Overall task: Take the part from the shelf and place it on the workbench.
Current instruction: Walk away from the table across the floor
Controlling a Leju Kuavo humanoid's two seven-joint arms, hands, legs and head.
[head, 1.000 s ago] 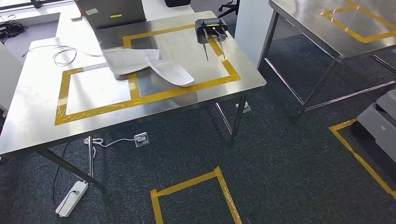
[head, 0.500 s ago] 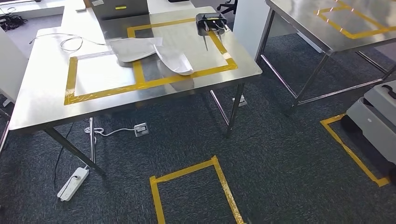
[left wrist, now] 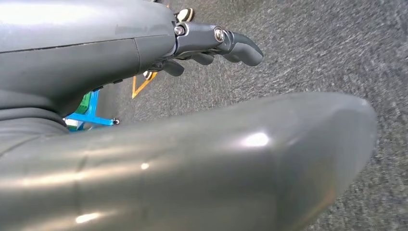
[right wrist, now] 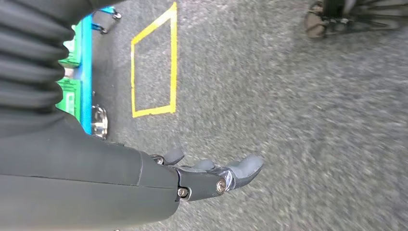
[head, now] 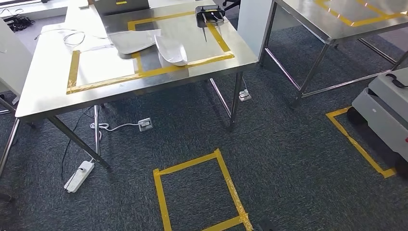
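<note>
Dark carpet with a yellow tape square near the robot, likely a standing mark. Steel workbench far left carries taped zones; white curved parts already lie inside them, presumably drop spots. Shelf part itself can't be identified. Left hand and right hand hang over floor, fingers loose, holding nothing.
</note>
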